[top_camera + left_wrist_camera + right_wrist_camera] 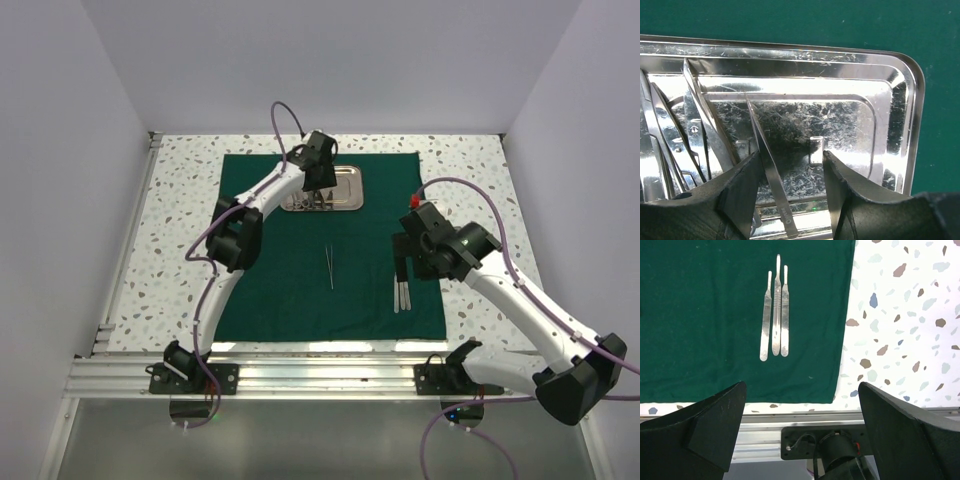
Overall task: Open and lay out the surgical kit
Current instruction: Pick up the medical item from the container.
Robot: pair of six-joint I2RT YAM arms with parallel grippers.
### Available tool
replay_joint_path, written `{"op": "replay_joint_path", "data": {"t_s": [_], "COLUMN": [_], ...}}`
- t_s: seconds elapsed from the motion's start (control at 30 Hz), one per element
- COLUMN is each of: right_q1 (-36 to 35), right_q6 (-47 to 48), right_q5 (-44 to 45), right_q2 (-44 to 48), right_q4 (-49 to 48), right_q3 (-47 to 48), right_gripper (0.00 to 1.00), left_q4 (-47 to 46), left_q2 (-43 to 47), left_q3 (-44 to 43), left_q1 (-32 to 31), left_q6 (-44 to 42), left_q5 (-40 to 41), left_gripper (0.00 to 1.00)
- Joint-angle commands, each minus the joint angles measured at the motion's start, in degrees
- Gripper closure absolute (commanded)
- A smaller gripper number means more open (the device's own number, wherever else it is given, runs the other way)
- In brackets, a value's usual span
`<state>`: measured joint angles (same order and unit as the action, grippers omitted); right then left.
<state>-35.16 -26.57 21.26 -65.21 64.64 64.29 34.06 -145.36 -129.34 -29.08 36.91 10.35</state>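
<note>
Green cloth point(290, 290) lies spread flat under the steel tray point(900, 85). Over the tray hangs the left gripper point(791, 160), fingers partly spread astride a slim instrument point(765, 155), not pinching it. Scissors point(690, 135) crowd the tray's left end. Nearer the bases than the tray lie tweezers point(331, 268) and three flat handles point(775, 310), the wide-open right gripper point(801, 390) above them.

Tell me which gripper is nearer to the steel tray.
Left. The left gripper is directly over the steel tray, jaws open above its instruments. The right gripper is away from it, open over the right edge of the green cloth, near three handles.
</note>
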Motion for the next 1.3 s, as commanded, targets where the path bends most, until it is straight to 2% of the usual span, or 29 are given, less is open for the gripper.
{"op": "replay_joint_path", "data": {"t_s": [0.0, 0.13, 0.33, 0.5, 0.63, 0.87, 1.03, 1.27], "right_q1": [0.7, 1.0, 1.1, 1.2, 1.1, 1.1, 1.1, 1.2], "right_q6": [1.1, 1.1, 1.1, 0.8, 0.5, -0.1, -0.2, 0.1], "right_q5": [-1.0, -1.2, -1.3, -1.8, -2.4, -3.1, -3.8, -6.5], "right_q2": [1.8, 2.1, 2.5, 2.7, 3.2, 4.8, 6.4, 8.4], "right_q4": [-1.1, -1.0, -1.0, -1.0, -1.1, -1.1, -0.7, -0.5], "right_q3": [-0.7, -1.1, -1.1, -1.4, -1.5, -1.7, -1.7, -2.1], "right_gripper": [0.02, 0.02, 0.02, 0.02, 0.02, 0.03, 0.04, 0.05], "left_q4": [0.7, 0.9, 0.9, 1.1, 1.2, -0.2, -0.7, 0.3], "left_q2": [0.0, 0.1, 0.3, 0.5, 1.5, 6.2, 10.5, 18.3], "left_q3": [0.8, 1.4, 2.0, 3.4, 4.2, 6.8, 5.3, 5.9], "left_q1": [-0.1, -0.1, -0.1, -0.1, -0.1, -0.5, -0.8, -2.2], "left_q6": [-0.1, 0.2, -0.1, -0.3, -0.6, -1.5, -0.8, 0.4], "left_q5": [1.7, 1.1, 0.1, -0.9, -2.0, -3.4, -4.8, -3.2], "left_gripper": [0.45, 0.48, 0.61, 0.78, 1.00, 1.00, 1.00, 1.00]}}
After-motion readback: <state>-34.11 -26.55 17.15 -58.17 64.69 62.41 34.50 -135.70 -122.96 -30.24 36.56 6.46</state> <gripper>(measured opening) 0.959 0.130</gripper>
